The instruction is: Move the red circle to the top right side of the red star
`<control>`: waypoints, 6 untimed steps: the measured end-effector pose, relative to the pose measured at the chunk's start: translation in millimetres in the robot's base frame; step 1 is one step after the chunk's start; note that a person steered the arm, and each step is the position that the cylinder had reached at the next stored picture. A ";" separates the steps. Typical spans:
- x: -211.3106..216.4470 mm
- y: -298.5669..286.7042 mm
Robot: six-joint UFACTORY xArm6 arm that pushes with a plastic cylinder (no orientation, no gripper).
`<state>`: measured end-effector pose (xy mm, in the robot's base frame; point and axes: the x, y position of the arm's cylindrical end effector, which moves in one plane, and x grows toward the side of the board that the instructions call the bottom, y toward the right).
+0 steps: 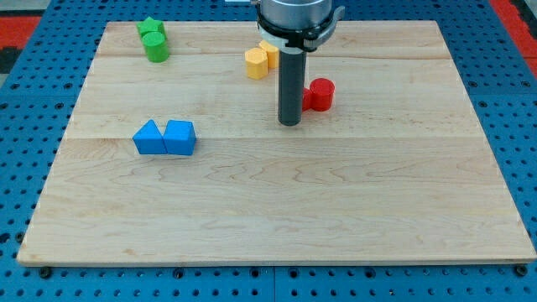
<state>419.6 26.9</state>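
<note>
since no claw is fitted, its state cannot be told; my tip (289,123) sits just left of the red circle (320,94), which could be glanced off course.

A single camera looks down at a slant from beyond the bottom edge of the wooden board (277,218), facing its top edge, far enough to take in all four corners and the blue pegboard (25,126) around it.

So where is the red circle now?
The red circle sits in the view's upper middle, just right of my tip, with the yellow blocks to its upper left.
</note>
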 end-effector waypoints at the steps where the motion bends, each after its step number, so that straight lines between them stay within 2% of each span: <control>1: 2.9 50.7; 2: -3.7 79.9; 3: -40.8 67.9; 4: -50.3 66.4; 6: 11.3 138.0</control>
